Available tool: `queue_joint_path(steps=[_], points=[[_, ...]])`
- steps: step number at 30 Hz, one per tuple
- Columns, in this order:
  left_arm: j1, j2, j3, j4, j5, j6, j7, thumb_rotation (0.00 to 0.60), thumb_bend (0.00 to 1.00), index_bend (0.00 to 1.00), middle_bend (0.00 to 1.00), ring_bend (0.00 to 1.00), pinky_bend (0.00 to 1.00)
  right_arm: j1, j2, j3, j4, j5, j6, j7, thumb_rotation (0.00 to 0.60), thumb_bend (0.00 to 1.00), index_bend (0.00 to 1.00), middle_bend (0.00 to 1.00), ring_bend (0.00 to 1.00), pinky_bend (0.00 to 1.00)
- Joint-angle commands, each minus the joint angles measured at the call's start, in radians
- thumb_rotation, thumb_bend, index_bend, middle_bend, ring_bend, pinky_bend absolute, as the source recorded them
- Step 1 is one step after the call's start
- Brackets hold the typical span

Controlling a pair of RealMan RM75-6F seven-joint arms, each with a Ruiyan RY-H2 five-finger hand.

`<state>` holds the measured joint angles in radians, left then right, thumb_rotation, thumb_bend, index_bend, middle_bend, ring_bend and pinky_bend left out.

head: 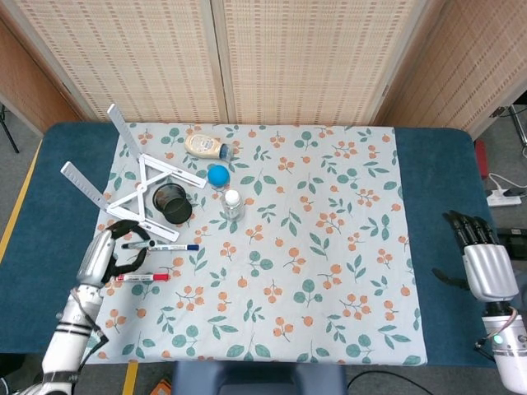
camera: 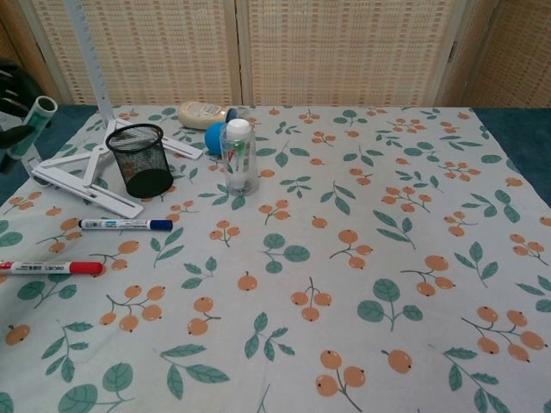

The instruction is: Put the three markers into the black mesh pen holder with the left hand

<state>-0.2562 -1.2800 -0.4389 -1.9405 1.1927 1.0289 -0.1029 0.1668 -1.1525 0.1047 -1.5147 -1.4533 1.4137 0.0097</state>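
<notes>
The black mesh pen holder (head: 173, 203) stands upright at the left of the floral cloth, beside a white folding stand; it also shows in the chest view (camera: 139, 159). A blue-capped marker (head: 173, 246) and a red marker (head: 142, 277) lie flat in front of it. My left hand (head: 105, 253) hovers above the cloth left of these two and grips a green marker (head: 137, 244), held tilted at the chest view's far left (camera: 33, 122). My right hand (head: 486, 265) rests far right over the blue table, fingers apart and holding nothing.
A white folding stand (head: 136, 177) spreads behind and left of the holder. A clear bottle (head: 232, 204), a blue ball (head: 218, 174) and a lying squeeze bottle (head: 206, 146) sit to the holder's right and behind it. The floral cloth (head: 329, 247) covers the table's middle.
</notes>
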Motion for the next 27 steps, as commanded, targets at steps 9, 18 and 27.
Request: queue_joint_path(steps=[9,18,27], points=[[-0.34,0.032,-0.289,0.461,-0.093,-0.563,-0.788,0.6,0.4,0.55,0.59,0.22,0.2,-0.005,0.002,0.003,-0.008,0.001,0.012,-0.012,0.6,0.03,0.11,0.07,0.11,0.1],[-0.398,-0.059,-0.271,0.632,-0.035,-0.611,-0.962,0.6,0.4,0.55,0.59,0.22,0.2,-0.008,0.005,0.007,-0.01,0.007,0.015,-0.012,0.6,0.03,0.11,0.07,0.11,0.1],[-0.437,-0.143,-0.226,0.753,0.031,-0.595,-1.089,0.6,0.4,0.55,0.58,0.22,0.2,-0.008,0.007,0.007,-0.011,0.008,0.012,-0.007,0.6,0.03,0.11,0.07,0.11,0.1]])
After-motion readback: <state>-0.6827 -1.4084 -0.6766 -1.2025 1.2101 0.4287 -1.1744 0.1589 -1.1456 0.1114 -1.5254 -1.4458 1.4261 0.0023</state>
